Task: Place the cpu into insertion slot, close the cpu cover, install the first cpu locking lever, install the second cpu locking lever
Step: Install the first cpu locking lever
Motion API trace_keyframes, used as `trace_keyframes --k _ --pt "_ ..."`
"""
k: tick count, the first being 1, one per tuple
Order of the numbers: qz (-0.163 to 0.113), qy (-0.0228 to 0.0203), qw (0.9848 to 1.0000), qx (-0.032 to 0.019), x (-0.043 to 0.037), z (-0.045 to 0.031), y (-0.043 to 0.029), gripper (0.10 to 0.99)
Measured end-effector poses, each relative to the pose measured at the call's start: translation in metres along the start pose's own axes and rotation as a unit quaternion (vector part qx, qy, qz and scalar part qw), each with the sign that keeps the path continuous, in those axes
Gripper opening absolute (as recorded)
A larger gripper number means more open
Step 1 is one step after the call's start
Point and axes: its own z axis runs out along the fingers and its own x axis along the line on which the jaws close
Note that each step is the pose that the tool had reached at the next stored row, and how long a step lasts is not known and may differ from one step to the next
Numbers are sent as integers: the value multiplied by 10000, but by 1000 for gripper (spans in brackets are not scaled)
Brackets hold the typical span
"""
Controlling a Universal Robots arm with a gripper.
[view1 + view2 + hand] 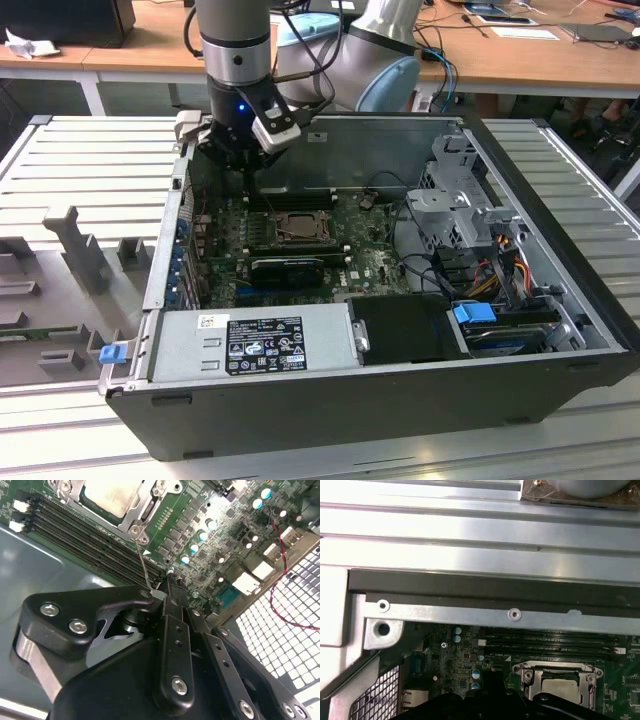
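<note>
The cpu (107, 497) lies flat in the insertion slot (296, 226) on the green motherboard, its silver top showing in both wrist views (561, 687). The cpu cover (142, 507) is down around it as a metal frame (522, 674). A thin wire locking lever (143, 562) rises from the socket's corner to my gripper (167, 582), which is shut. The lever's free end meets the fingertips (172, 597); I cannot tell whether it is pinched. In the exterior view my gripper (245, 170) hangs over the board's back left, just behind the socket.
Black memory slots (85, 535) run beside the socket. A long black card (288, 268) lies in front of it, then the grey power supply (255, 345). A drive cage (465, 215) and cables fill the exterior view's right. The case's metal wall (480, 612) stands close behind the gripper.
</note>
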Motion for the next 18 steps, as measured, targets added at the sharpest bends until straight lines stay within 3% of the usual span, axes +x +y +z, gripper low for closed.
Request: trace_keyframes --k 7,18 --pt "1 0 10000 0 -69 2 -3 106" --pt "1 -1 10000 0 -108 2 -5 106"
